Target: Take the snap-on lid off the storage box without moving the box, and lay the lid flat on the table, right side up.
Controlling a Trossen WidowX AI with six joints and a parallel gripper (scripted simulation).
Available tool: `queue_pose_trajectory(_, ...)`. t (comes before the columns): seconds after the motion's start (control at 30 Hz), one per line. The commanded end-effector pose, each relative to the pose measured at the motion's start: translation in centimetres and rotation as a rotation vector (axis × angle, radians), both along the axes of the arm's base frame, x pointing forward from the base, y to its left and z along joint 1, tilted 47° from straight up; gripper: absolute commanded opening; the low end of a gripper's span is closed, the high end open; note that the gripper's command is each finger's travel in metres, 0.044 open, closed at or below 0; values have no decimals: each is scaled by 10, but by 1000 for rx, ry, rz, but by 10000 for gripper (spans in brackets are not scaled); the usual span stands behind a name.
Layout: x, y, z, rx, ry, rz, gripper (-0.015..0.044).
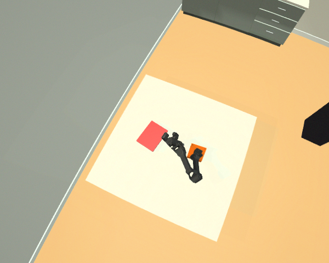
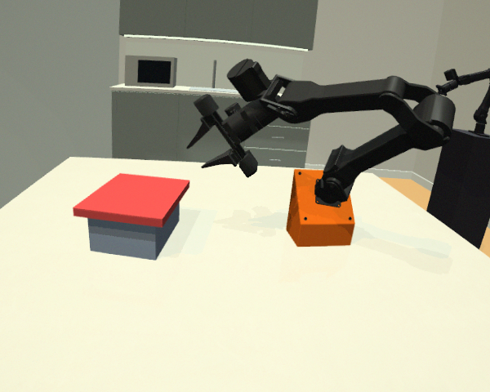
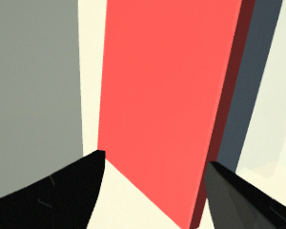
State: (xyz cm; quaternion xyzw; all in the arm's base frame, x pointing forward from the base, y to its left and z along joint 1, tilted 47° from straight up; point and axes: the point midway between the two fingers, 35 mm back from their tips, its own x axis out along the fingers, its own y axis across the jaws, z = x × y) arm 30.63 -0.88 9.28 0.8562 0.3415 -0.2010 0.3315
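Observation:
The red lid (image 1: pixel 150 137) (image 2: pixel 131 196) (image 3: pixel 157 72) sits flat on top of the grey-blue storage box (image 2: pixel 122 241) (image 3: pixel 245 81) and overhangs its walls. The box stands on the pale table (image 1: pixel 164 195) (image 2: pixel 237 320). My gripper (image 2: pixel 194 157) (image 3: pixel 155 164) is open and empty, with its fingers part way apart. It hangs above the table, higher than the lid and to its right in the exterior view, tilted down toward the left. In the wrist view the near corner of the lid shows between and below the fingertips. The inside of the box is hidden.
The orange block (image 1: pixel 191 149) (image 2: pixel 323 234) under my arm's base stands to the right of the box. A black pedestal (image 1: pixel 320 127) (image 2: pixel 458 185) with another small arm stands beyond the table's right side. Grey cabinets (image 1: pixel 235 17) (image 2: pixel 146 122) stand behind the table.

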Motion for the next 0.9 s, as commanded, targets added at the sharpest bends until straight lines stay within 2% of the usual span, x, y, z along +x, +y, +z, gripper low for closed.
queue_pose_trajectory(0.0, -1, 0, -1, 10, 6, -4, 235)
queue_pose_trajectory(0.13, -2, 2, -3, 19, 13, -8, 235)
queue_pose_trajectory(0.3, -7, 40, -39, 21, 12, -8, 235)
queue_pose_trajectory(0.87, 3, 47, -47, 21, 12, -8, 235)
